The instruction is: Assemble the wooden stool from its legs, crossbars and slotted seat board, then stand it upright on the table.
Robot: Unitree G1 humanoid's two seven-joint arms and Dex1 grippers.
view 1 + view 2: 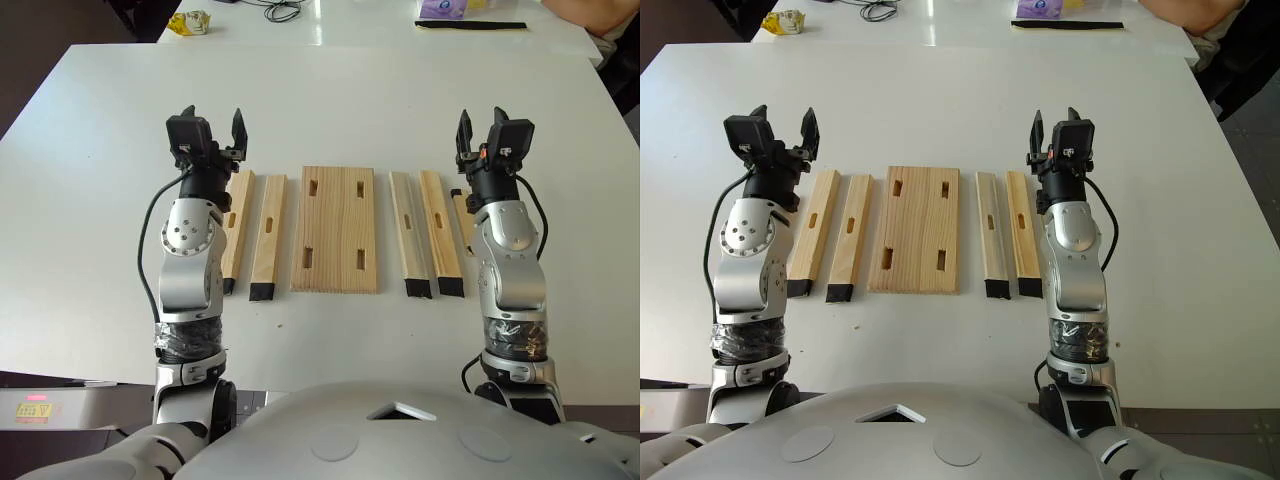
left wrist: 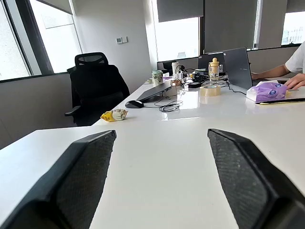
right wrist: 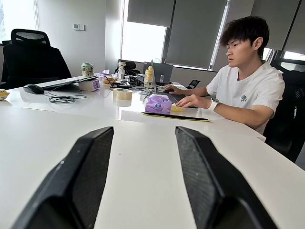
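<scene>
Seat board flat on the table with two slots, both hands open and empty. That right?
No: the seat board has four slots, not two; the left eye view shows them. Otherwise right: it lies flat on the table, and the left hand and right hand are open and empty.

The left arm [image 1: 188, 275] and right arm [image 1: 512, 270] are silver, with round screw-ringed joint caps [image 1: 186, 233], looping black cables [image 1: 148, 235] and seemingly black tape wraps [image 1: 187, 335]. The left tool [image 1: 213, 125] and right tool [image 1: 480, 128] are black, with textured fingers [image 2: 81, 186].
</scene>
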